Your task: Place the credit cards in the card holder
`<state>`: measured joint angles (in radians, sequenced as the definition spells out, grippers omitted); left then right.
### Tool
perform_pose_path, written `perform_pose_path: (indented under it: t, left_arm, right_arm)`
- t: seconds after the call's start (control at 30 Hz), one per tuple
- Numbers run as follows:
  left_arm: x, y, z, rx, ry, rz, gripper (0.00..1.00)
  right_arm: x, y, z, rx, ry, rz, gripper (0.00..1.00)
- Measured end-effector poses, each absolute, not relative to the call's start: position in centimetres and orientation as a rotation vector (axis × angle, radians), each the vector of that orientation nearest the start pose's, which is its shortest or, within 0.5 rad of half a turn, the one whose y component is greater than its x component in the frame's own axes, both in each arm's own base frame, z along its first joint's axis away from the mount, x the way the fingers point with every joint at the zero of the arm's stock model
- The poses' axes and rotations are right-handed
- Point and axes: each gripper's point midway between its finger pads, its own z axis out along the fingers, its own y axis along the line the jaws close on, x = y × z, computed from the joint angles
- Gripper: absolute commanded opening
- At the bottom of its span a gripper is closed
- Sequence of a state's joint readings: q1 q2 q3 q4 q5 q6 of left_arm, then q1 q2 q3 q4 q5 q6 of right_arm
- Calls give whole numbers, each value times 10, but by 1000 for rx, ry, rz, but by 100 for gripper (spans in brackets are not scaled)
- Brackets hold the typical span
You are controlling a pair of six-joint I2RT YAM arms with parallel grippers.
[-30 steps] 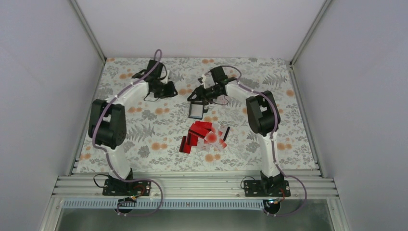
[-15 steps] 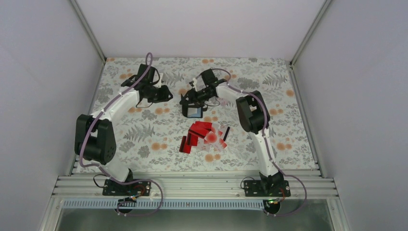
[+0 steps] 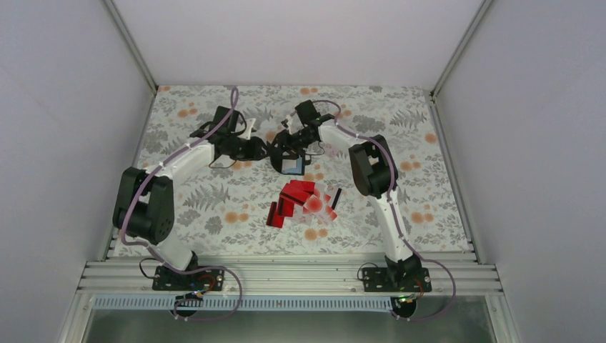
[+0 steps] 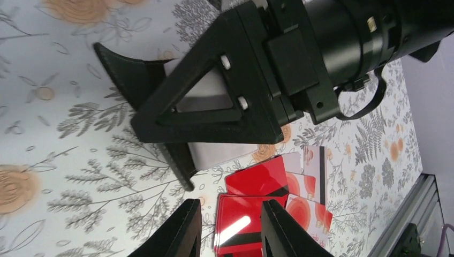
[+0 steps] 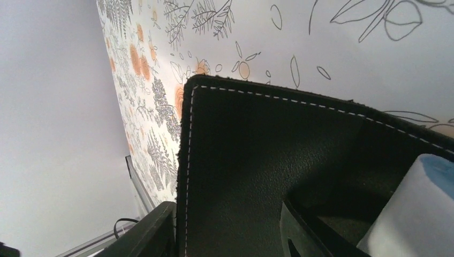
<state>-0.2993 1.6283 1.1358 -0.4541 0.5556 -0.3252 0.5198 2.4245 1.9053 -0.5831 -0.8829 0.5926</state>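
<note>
The card holder (image 3: 291,166) is a black stitched wallet with grey-blue pockets, lying partly opened on the floral table behind the credit cards. My right gripper (image 3: 286,151) sits right on it. In the right wrist view the jaws (image 5: 225,214) stand apart, with the holder's black flap (image 5: 257,150) spanning the gap. Whether they press on it I cannot tell. My left gripper (image 3: 259,148) hovers just left of the holder, open and with nothing in it (image 4: 230,214). The credit cards (image 3: 304,202), red and whitish, lie in a loose pile, which also shows in the left wrist view (image 4: 257,184).
The floral table cover (image 3: 429,200) is walled by white panels on three sides. A metal rail (image 3: 286,275) with both arm bases runs along the near edge. One right finger (image 4: 214,123) fills the top of the left wrist view, close to my left fingers.
My left gripper has swung right, close to the card holder. My right gripper shifted slightly left and its jaws spread wider. The holder and the card pile stayed in place.
</note>
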Motion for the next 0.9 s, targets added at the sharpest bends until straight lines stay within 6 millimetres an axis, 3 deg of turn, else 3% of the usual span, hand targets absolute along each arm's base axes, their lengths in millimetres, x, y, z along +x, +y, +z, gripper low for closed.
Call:
perform_pose_path:
  t: [0.2, 0.47, 0.77, 0.9]
  left_arm:
    - [360, -222, 111, 243, 2591, -973, 30]
    - [362, -223, 103, 253, 2593, -957, 29]
    - [361, -213, 38, 217, 2721, -853, 29]
    - [364, -211, 27, 219, 2739, -824, 29]
  right_arm:
    - [407, 385, 54, -174, 2869, 1479, 59]
    - [405, 388, 55, -169, 2880, 1485, 59]
    - [416, 397, 73, -199, 2831, 1509, 59]
    - [418, 394, 72, -177, 2843, 1497, 59]
